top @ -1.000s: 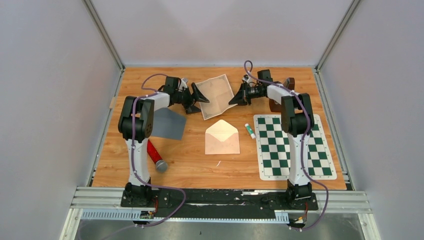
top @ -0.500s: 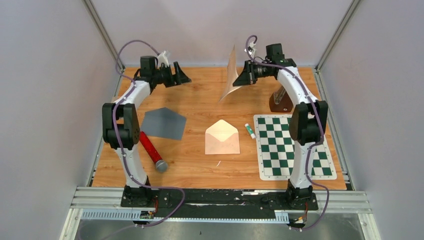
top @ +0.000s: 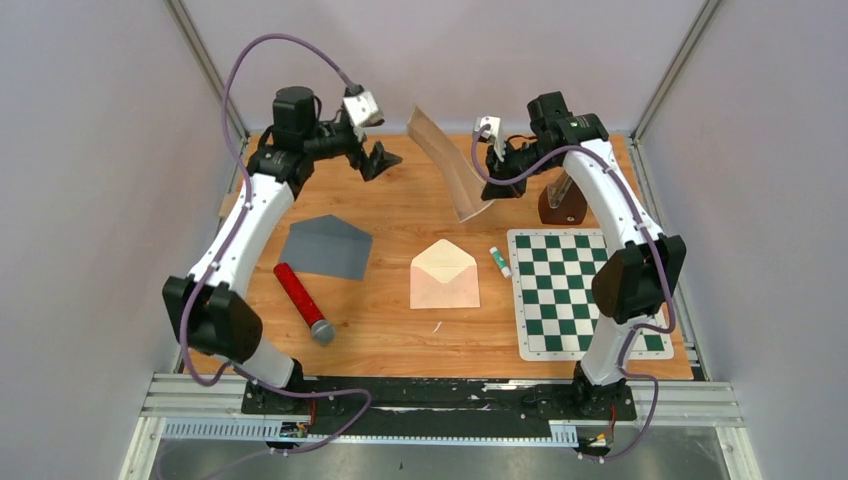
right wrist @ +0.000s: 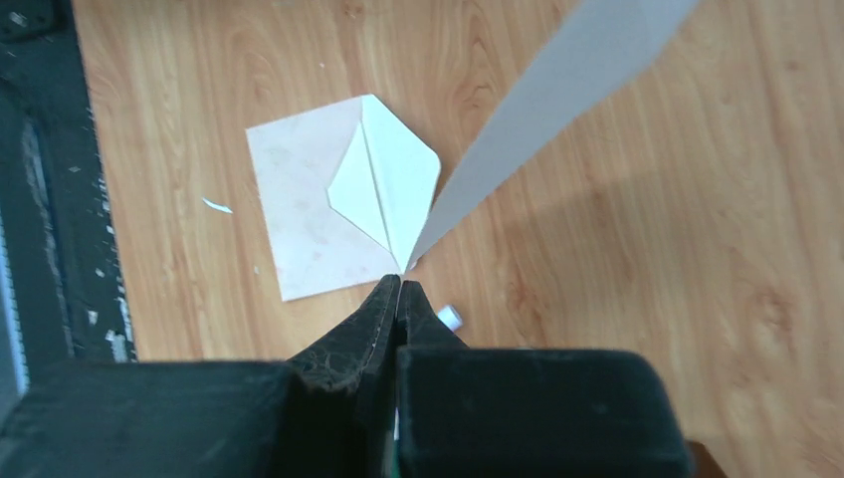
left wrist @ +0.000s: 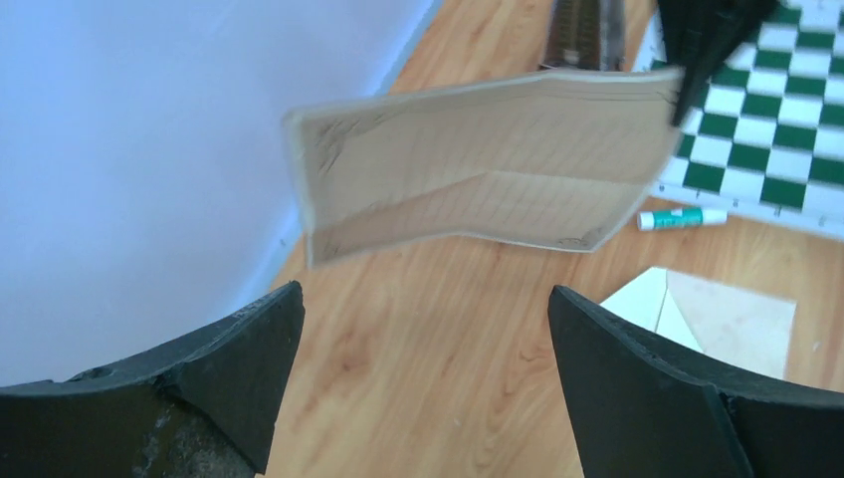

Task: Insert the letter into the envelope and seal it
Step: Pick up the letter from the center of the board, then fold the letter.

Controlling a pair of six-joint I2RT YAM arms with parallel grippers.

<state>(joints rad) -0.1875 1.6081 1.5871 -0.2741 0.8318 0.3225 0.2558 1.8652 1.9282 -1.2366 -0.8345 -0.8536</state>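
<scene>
My right gripper (top: 492, 188) is shut on a corner of the letter (top: 447, 165), a tan lined sheet held in the air above the table's back middle. The sheet also shows in the left wrist view (left wrist: 478, 164) and edge-on in the right wrist view (right wrist: 542, 100). The cream envelope (top: 444, 274) lies flat mid-table with its flap open toward the back; it also shows in the right wrist view (right wrist: 338, 194). My left gripper (top: 378, 160) is open and empty, raised at the back left, apart from the letter, fingers (left wrist: 229, 368) wide.
A glue stick (top: 499, 261) lies between the envelope and a green chessboard mat (top: 585, 292) on the right. A grey envelope (top: 326, 247) and a red microphone (top: 302, 302) lie on the left. A brown stand (top: 563, 203) sits behind the mat.
The left gripper rose to the back left. The right gripper lifted the letter off the table and now holds it tilted above the envelope's far side.
</scene>
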